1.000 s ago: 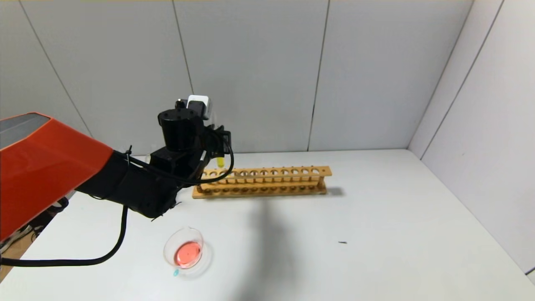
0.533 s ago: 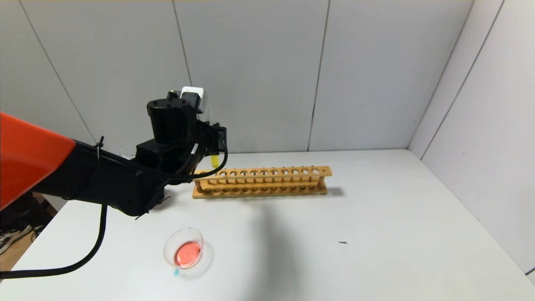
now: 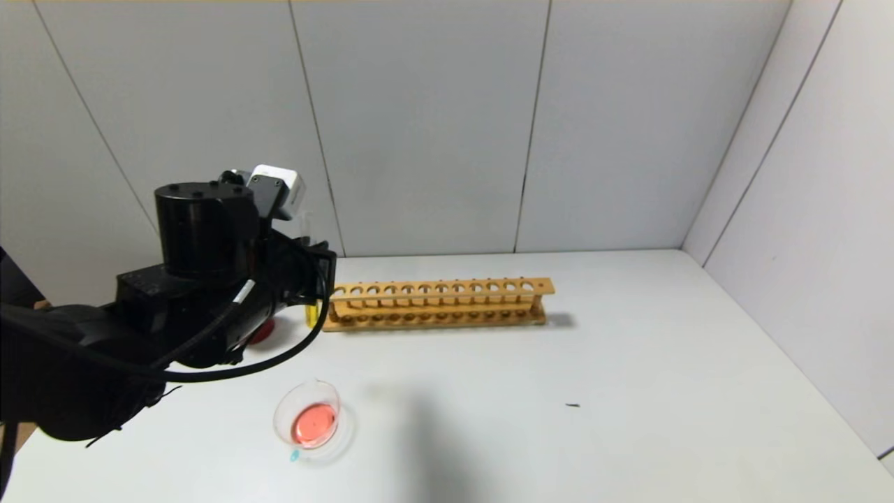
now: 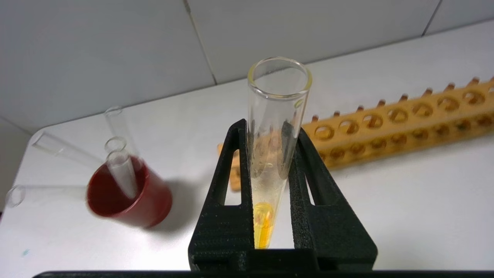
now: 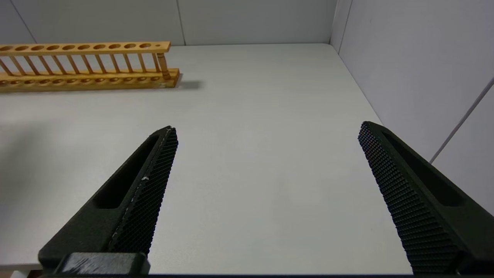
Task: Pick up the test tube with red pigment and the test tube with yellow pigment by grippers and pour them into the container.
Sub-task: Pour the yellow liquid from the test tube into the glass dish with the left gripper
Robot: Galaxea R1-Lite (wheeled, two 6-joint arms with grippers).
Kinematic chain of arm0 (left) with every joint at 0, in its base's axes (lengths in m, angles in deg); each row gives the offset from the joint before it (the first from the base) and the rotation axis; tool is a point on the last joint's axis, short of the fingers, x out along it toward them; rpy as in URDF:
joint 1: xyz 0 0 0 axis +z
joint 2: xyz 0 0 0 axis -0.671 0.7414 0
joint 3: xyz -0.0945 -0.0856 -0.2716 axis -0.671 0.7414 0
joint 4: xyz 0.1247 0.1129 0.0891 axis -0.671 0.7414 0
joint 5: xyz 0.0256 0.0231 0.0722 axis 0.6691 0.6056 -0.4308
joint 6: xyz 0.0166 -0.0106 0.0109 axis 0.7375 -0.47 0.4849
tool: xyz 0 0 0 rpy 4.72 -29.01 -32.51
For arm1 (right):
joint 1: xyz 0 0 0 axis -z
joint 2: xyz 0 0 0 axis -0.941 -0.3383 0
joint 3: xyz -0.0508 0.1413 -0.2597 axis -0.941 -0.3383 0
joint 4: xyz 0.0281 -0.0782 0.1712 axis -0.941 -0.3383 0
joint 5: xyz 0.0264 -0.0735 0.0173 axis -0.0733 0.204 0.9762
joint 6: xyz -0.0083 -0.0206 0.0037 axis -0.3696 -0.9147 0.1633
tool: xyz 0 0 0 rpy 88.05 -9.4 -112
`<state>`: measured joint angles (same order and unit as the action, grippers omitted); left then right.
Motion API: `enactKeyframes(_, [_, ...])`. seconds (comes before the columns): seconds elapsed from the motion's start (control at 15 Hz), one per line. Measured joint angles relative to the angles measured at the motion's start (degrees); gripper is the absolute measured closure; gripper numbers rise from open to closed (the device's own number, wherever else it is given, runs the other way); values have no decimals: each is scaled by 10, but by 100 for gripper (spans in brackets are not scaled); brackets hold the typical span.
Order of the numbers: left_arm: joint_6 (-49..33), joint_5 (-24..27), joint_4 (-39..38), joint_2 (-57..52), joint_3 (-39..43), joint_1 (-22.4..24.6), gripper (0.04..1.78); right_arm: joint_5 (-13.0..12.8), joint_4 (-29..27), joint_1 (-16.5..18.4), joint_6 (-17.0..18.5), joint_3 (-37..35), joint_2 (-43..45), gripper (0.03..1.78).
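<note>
Left gripper point(image 4: 270, 154) clamps the upright clear test tube with yellow pigment point(image 4: 276, 127), liquid pooled low.

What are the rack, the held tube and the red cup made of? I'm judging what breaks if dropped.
Rack: looks like pale unpainted wood, matte with drilled holes. Tube, gripped upright by the left tool: clear and glossy with a rolled lip, probably glass, possibly clear plastic. Red cup: opaque, slightly shiny dark red, likely plastic.

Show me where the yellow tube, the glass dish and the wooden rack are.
yellow tube point(image 4: 263, 226), left wrist view, on its yellow liquid.
glass dish point(image 3: 283, 412), head view, on its clear wall.
wooden rack point(image 3: 541, 286), head view, on its top bar.
</note>
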<state>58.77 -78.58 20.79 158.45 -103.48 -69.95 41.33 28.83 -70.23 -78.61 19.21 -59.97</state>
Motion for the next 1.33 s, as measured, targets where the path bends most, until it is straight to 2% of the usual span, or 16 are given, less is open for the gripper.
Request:
enactKeyframes(0.33, [18, -1, 71, -97, 68, 3, 151, 0, 0, 0, 0, 0, 0, 10])
enactKeyframes(0.67, [55, 15, 204, -172, 92, 6, 151, 0, 0, 0, 0, 0, 0, 10])
enactKeyframes(1.07, [125, 30, 313, -193, 101, 17, 151, 0, 0, 0, 0, 0, 0, 10])
enactKeyframes(1.33, [154, 48, 329, -178, 101, 40, 151, 0, 0, 0, 0, 0, 0, 10])
